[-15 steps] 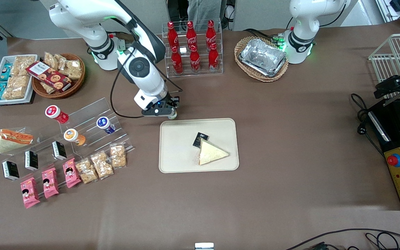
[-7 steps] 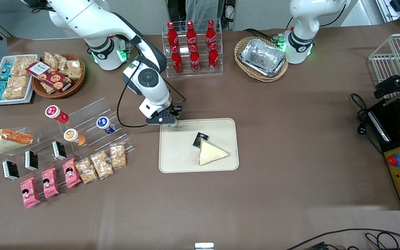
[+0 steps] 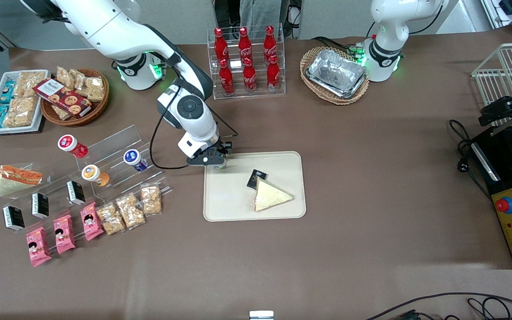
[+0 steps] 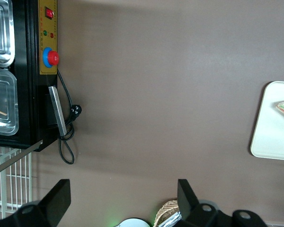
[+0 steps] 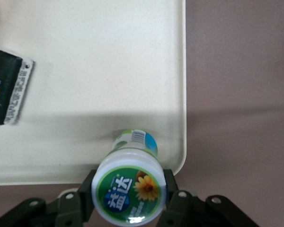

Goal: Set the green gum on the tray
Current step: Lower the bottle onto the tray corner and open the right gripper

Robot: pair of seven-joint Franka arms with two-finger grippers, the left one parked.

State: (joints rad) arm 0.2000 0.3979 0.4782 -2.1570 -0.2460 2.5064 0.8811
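The green gum (image 5: 129, 187) is a small bottle with a green-and-white lid showing a yellow flower. My right gripper (image 5: 128, 190) is shut on it, a finger pressed against each side of the lid. In the front view the gripper (image 3: 217, 162) hangs over the corner of the cream tray (image 3: 229, 200) that is farthest from the camera, toward the working arm's end. The bottle stands upright over the tray's corner (image 5: 177, 156); I cannot tell whether its base touches the tray.
On the tray lie a black packet (image 3: 256, 178) and a wrapped triangular sandwich (image 3: 271, 196). A clear rack with red-lidded (image 3: 70, 144), orange-lidded (image 3: 92, 173) and blue-lidded (image 3: 133, 159) bottles stands toward the working arm's end. Cola bottles (image 3: 246, 62) and a basket of foil trays (image 3: 336, 74) stand farther back.
My gripper has carried the gum from the table beside the tray's rim to over the tray's corner, moving nearer the camera and lower.
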